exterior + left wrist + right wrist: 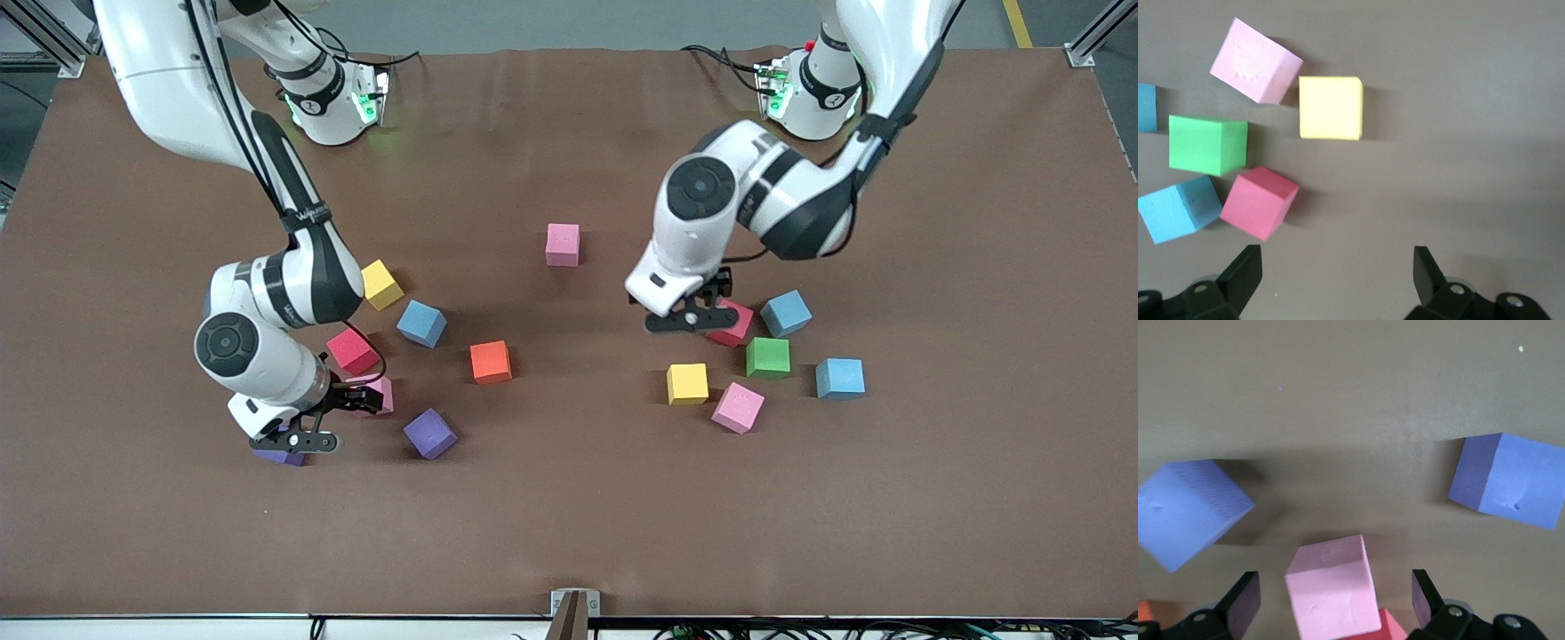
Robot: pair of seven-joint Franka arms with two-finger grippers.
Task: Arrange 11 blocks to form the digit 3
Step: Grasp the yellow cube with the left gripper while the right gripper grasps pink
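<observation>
My arms are glossy white with black joints, and my left claw (pixel 1337 277) and right claw (pixel 1335 600) are black. The table (pixel 569 516) is plain brown. On it sit matte foam cubes, all unpatterned: three pink cubes (pixel 563 244) (pixel 738 407) (pixel 1331 593), two yellow cubes (pixel 382 284) (pixel 687 383), two red cubes (pixel 352 351) (pixel 1259 202), three light blue cubes (pixel 421 323) (pixel 786 313) (pixel 840 378), one orange cube (pixel 491 362), one green cube (pixel 768 357) and two purple cubes (pixel 430 433) (pixel 1185 510).
</observation>
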